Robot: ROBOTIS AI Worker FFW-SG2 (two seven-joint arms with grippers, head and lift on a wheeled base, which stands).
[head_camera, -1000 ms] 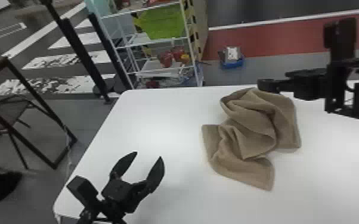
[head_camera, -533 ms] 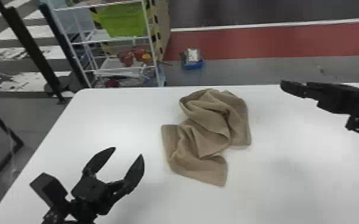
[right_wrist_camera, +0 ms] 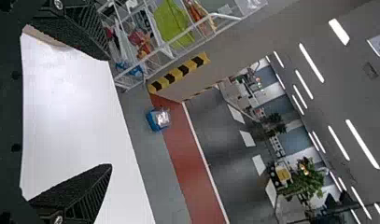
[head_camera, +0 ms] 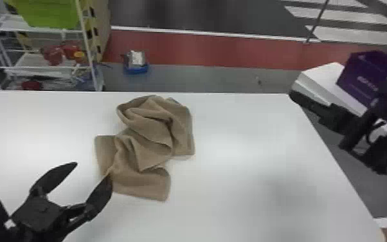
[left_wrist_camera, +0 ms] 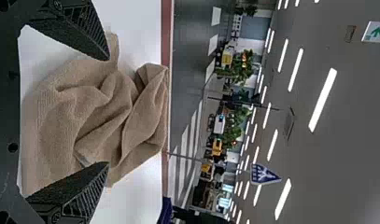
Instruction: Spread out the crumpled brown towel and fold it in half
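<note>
Left gripper [head_camera: 93, 170] has its fingers apart — one tip overlaps the near left edge of the crumpled brown towel [head_camera: 151, 128] in the head view. The towel lies on the white table [head_camera: 250, 180]; the right gripper [head_camera: 296, 96], also open, is well apart from it — off to the right.

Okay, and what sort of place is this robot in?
Probably a large indoor hall or showroom: rows of ceiling strip lights, a green exit-style sign, and white stripes like a crosswalk on the dark floor.
</note>
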